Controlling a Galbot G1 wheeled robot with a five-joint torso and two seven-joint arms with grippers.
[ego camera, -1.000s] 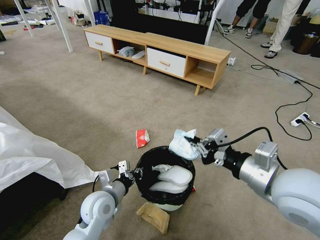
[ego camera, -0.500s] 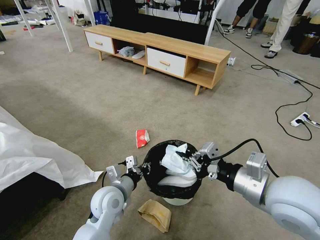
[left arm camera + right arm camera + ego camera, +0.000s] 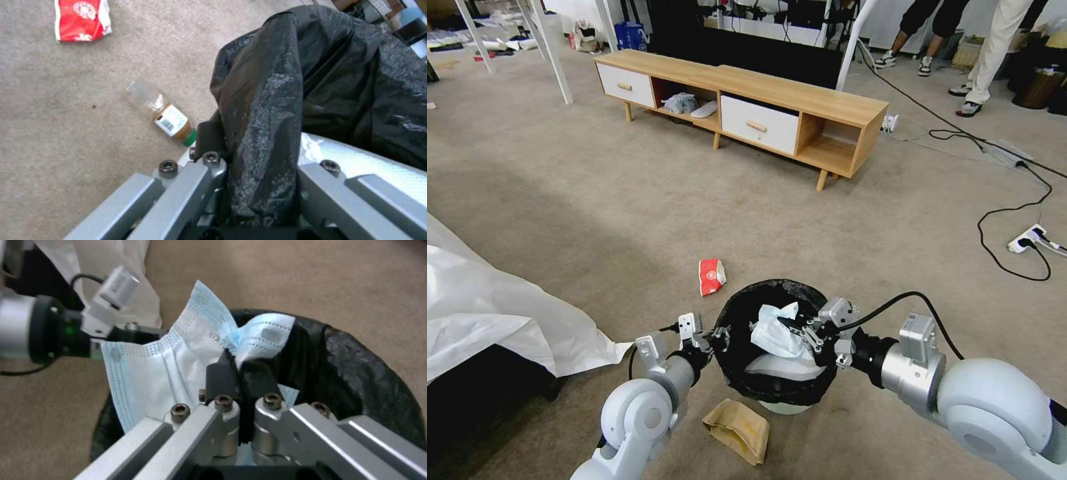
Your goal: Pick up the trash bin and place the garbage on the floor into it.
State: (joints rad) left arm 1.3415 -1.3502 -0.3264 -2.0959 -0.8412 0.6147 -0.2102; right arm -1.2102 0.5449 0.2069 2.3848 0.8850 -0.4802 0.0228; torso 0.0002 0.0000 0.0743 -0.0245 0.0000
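Head view: beige carpeted floor

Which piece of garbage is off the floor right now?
The blue-white face mask, pinched in the right gripper above the trash bin. The red-white packet and brown paper bag lie on the carpet.

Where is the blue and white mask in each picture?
Head view: the mask hangs inside the bin, pinched by the right pincer.
Left wrist view: the mask is not in it; the left pincer clamps the bin's bag rim.
Right wrist view: the mask spreads in the middle, above the bin, pinched by the right pincer.
Shared landmark: the black bag rim of the bin.
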